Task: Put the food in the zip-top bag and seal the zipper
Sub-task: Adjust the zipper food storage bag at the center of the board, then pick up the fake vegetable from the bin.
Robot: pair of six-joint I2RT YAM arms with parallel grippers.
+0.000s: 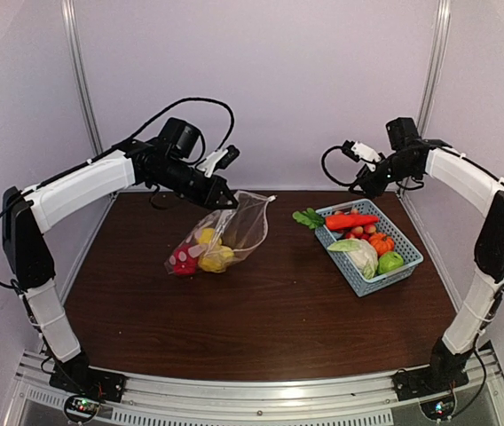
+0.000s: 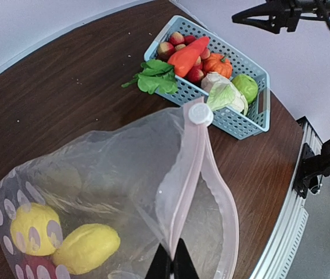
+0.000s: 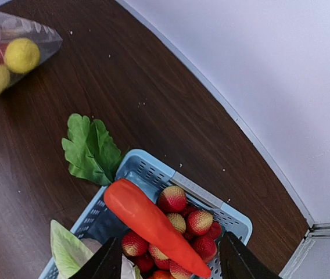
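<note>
On table (image 1: 261, 311) | left pincer (image 2: 171, 264) clamps slanted zip-top bag (image 1: 221, 235), mouth toward basket (image 1: 407, 253) | right pincer (image 3: 171, 261) spread

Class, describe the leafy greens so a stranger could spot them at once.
Look to the blue basket on the right of the table. Against its far-left corner lie the leafy greens. Only they are flat, dark green and outside the basket.

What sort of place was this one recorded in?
Probably a robot-manipulation lab cell, not a real kitchen: the left arm and right arm are mounted on a metal rail at a brown table, plain white panels enclose it, and toy food sits in a light-blue basket.
</note>
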